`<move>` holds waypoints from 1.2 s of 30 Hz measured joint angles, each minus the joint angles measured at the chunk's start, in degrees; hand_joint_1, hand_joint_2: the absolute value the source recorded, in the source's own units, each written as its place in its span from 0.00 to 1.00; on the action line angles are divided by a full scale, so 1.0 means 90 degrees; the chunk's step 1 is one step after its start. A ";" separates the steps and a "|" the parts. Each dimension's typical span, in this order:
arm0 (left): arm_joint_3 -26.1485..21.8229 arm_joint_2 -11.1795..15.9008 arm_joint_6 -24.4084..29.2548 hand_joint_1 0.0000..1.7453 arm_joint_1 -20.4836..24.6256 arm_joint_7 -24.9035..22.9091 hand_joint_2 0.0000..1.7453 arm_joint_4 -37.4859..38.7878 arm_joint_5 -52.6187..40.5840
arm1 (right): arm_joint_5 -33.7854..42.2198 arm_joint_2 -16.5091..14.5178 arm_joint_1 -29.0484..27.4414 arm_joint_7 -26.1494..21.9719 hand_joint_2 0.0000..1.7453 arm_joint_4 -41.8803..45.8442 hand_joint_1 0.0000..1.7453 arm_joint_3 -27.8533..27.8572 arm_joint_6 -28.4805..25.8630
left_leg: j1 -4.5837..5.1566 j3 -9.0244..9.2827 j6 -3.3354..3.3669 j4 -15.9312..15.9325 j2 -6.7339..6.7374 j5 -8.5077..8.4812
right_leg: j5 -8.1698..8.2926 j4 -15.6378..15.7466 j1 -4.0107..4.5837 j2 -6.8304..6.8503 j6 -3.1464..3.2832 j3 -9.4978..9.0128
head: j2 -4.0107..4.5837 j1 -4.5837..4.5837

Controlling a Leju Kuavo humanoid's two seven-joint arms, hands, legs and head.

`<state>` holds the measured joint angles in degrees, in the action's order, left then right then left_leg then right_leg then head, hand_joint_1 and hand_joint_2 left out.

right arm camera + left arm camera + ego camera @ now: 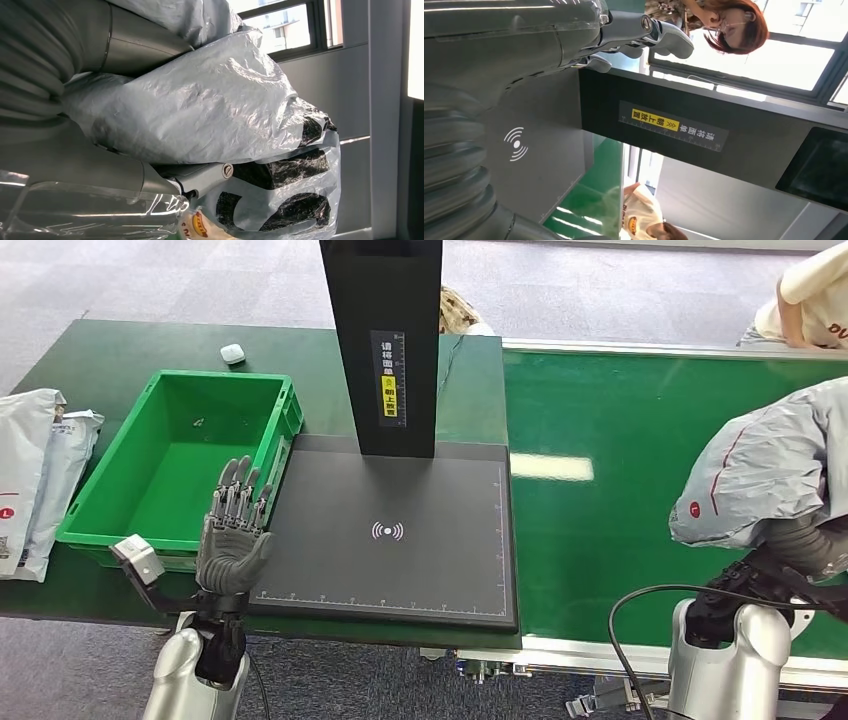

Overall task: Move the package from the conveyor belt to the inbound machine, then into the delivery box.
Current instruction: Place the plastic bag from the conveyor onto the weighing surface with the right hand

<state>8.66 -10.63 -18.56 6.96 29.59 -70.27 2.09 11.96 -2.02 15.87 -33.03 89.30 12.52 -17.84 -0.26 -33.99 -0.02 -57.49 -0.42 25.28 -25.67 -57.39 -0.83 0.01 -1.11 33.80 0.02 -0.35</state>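
Right hand (800,540) holding grey package (760,475) above green conveyor belt (620,540), left hand (232,535) spread beside green bin (100,510)

Grey package (765,475) with apparently red markings; green crate (180,455).

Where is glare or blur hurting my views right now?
Head view: a bright ceiling-light reflection sits on the green conveyor belt, otherwise sharp. Left wrist view: the windows are blown out white behind the black post, and the left hand is close and soft. Right wrist view: the grey package crowds the lens, with window glare behind it.
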 joint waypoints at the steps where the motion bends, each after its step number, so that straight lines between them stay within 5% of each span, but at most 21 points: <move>1: 0.0000 -0.0001 0.0000 0.00 0.0000 0.0000 1.00 0.0000 0.0001 | 0.0000 -0.0001 -0.0002 0.0000 1.00 0.0009 1.00 0.0000 0.0000 | 0.0000 0.0000 0.0000 0.0000 0.0000 0.0000 | 0.0000 0.0000 0.0000 0.0000 0.0000 0.0000 | 0.0000 0.0000; 8: 0.0010 -0.0002 -0.0087 0.00 0.0016 0.0027 1.00 0.0019 -0.0013 | -0.0325 -0.0009 -0.0013 -0.0363 1.00 0.0134 1.00 -0.0040 0.0019 | 0.0000 -0.0002 0.0000 0.0000 0.0000 0.0000 | 0.0000 0.0000 -0.0001 0.0000 0.0000 0.0000 | 0.0000 0.0001; 12: 0.0065 -0.0014 -0.0172 0.00 0.0164 0.0058 1.00 0.0138 -0.0043 | -0.2146 0.0030 0.0085 -0.0685 1.00 0.0329 1.00 -0.0560 -0.0237 | 0.0000 -0.0001 -0.0001 0.0001 0.0008 0.0000 | 0.0002 -0.0001 0.0004 -0.0011 0.0002 0.0000 | 0.0000 -0.0001; 18: 0.0175 -0.0033 -0.0256 0.00 0.0676 0.0143 1.00 0.0621 0.0064 | -0.4284 0.0369 0.0876 -0.0434 1.00 0.0060 1.00 -0.2162 -0.0390 | 0.0000 -0.0004 -0.0009 0.0004 0.0009 -0.0014 | 0.0014 -0.0010 0.0006 -0.0011 0.0007 0.0000 | 0.0000 -0.0001; 23: 0.0236 -0.0019 -0.0282 0.00 0.1006 0.0285 1.00 0.0957 0.0188 | -0.7008 0.0618 0.1859 -0.0276 1.00 -0.1957 1.00 -0.4548 -0.0455 | -0.0007 0.0016 -0.0011 0.0003 0.0032 -0.0017 | 0.0022 -0.0012 0.0013 -0.0031 0.0015 -0.0006 | 0.0000 -0.0001; 28: 0.0265 -0.0005 -0.0283 0.00 0.1077 0.0314 1.00 0.1087 0.0216 | -0.6660 0.0618 0.2223 -0.0279 1.00 -0.3242 1.00 -0.5996 -0.0700 | -0.0015 -0.0030 -0.0012 0.0001 -0.0052 -0.0043 | 0.0014 -0.0013 0.0015 0.0058 0.0013 0.0017 | 0.0000 -0.0004; 36: 0.0265 0.0021 -0.0274 0.00 0.1091 0.0321 1.00 0.1204 0.0227 | -0.6510 0.0749 0.2593 -0.0148 1.00 -0.3931 1.00 -0.6870 -0.0684 | -0.0021 -0.0045 -0.0007 -0.0005 -0.0044 -0.0036 | 0.0016 -0.0007 0.0008 0.0043 0.0009 0.0027 | 0.0000 -0.0002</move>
<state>11.04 -10.44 -21.03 16.78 32.48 -59.43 4.13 -46.64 4.72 39.22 -34.36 53.92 -49.31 -23.99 -0.45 -34.39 -0.08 -57.54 -0.82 24.96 -25.53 -57.46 -0.76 0.40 -1.03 34.05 0.02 -0.37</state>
